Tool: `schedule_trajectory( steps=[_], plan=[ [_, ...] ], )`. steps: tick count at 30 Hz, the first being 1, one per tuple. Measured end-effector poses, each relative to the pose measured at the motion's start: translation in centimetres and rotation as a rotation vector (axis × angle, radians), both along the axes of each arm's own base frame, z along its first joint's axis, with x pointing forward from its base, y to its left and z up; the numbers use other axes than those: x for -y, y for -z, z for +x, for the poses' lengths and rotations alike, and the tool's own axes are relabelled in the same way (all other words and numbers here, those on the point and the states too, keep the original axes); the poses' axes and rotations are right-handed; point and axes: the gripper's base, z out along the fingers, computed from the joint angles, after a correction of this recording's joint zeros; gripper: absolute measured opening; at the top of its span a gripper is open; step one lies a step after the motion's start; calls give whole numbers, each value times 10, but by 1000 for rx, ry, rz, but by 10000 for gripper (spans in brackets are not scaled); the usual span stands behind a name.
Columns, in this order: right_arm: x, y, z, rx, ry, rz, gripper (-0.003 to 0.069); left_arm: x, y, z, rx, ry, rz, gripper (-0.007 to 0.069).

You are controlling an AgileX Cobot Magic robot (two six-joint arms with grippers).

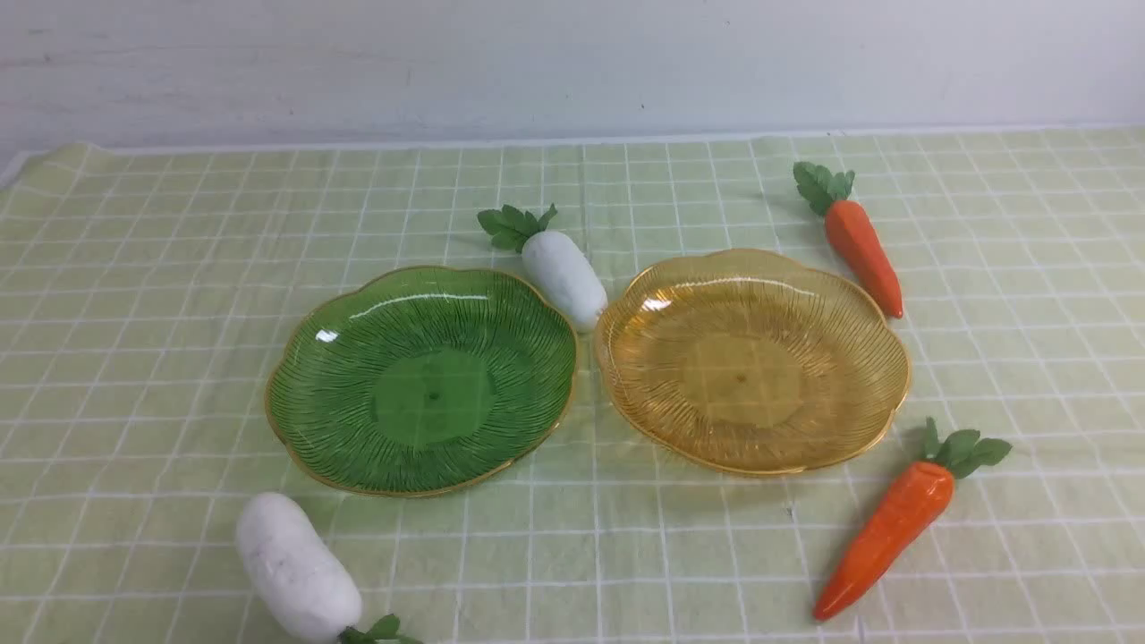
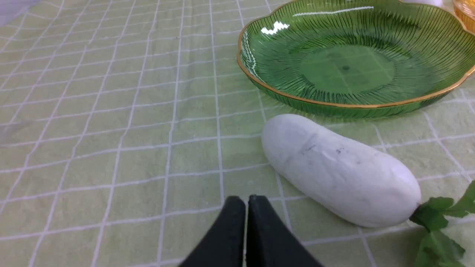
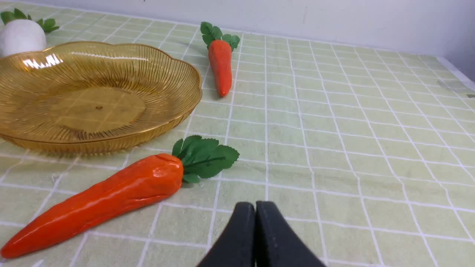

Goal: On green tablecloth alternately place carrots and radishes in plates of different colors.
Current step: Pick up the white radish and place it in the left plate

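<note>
On the green tablecloth (image 1: 143, 358) a green plate (image 1: 420, 380) and an amber plate (image 1: 751, 358) sit side by side, both empty. One radish (image 1: 564, 273) lies behind and between them; another radish (image 1: 295, 568) (image 2: 339, 168) lies at the front left. One carrot (image 1: 863, 255) (image 3: 220, 66) lies at the back right and a second carrot (image 1: 881, 528) (image 3: 104, 202) at the front right. My left gripper (image 2: 246, 202) is shut, empty, held well above the table, short of the front radish. My right gripper (image 3: 255, 207) is shut, empty, held well above the table, short of the front carrot. Neither gripper shows in the front view.
A pale wall (image 1: 572, 63) rises behind the cloth's far edge. The cloth's right edge (image 3: 456, 72) shows in the right wrist view.
</note>
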Motion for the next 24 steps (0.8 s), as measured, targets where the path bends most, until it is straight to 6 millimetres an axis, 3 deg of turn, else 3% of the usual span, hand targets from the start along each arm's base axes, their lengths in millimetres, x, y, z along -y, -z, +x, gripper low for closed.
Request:
schedule_trajectory(
  steps=[5,9,14,18,22,24],
  plan=[
    [0,0,0,0,0,0,-14,1,-2,1,20,-7,-79,-8],
    [0,0,0,0,0,0,-14,6,-15,3,136,-46,-493,-8],
    [0,0,0,0,0,0,-14,2,-29,4,279,-75,-717,-8],
    [0,0,0,0,0,0,-14,-8,-48,2,499,-118,-835,-8],
    [0,0,0,0,0,0,-14,-7,-83,-6,572,-71,-843,-8],
    [0,0,0,0,1,-4,-14,-1,-122,-10,540,-13,-760,-8]
  ],
)
